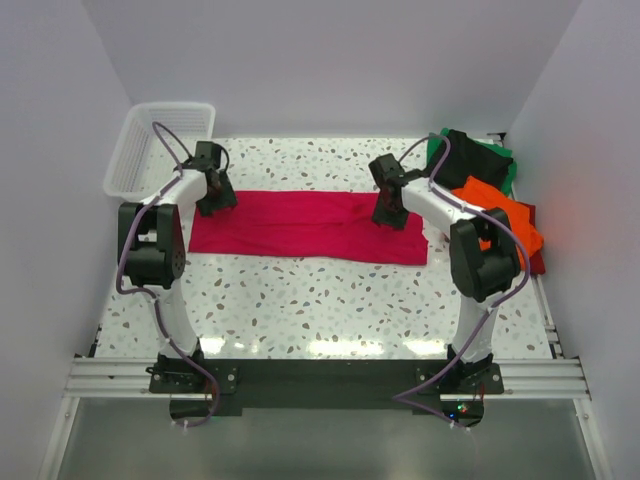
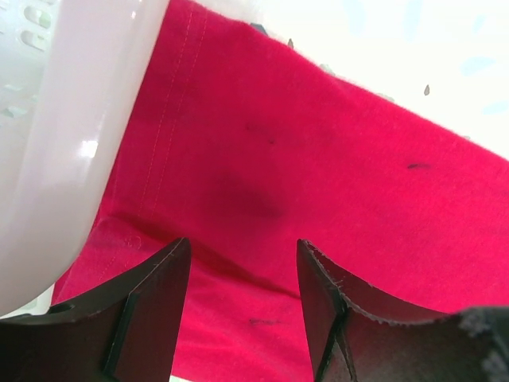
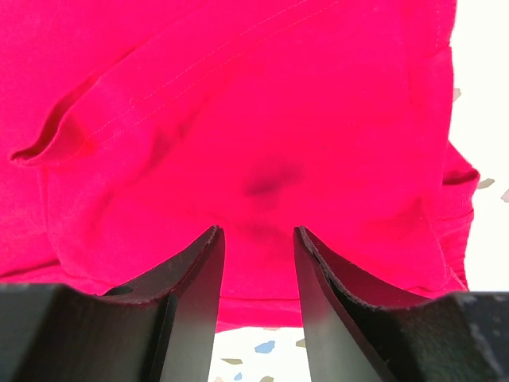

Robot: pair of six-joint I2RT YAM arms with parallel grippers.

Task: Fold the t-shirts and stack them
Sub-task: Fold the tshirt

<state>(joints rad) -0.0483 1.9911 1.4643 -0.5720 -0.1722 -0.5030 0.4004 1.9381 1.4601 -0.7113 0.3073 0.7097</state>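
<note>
The crimson-pink t-shirt point(image 1: 310, 225) lies on the table folded into a long flat band. My left gripper point(image 1: 217, 203) is open just above its left end; in the left wrist view the cloth point(image 2: 318, 175) fills the space between the fingers point(image 2: 159, 302). My right gripper point(image 1: 388, 217) is open above the band's right part, nothing between the jaws, and the cloth point(image 3: 238, 119) lies under it. A heap of other t-shirts sits at the right: orange point(image 1: 500, 215), black point(image 1: 470, 155), green point(image 1: 508, 165), dark red point(image 1: 538, 262).
A white mesh basket point(image 1: 160, 145) stands at the back left, close behind the left gripper; its rim shows in the left wrist view point(image 2: 71, 143). The speckled table point(image 1: 320, 310) has white walls on three sides.
</note>
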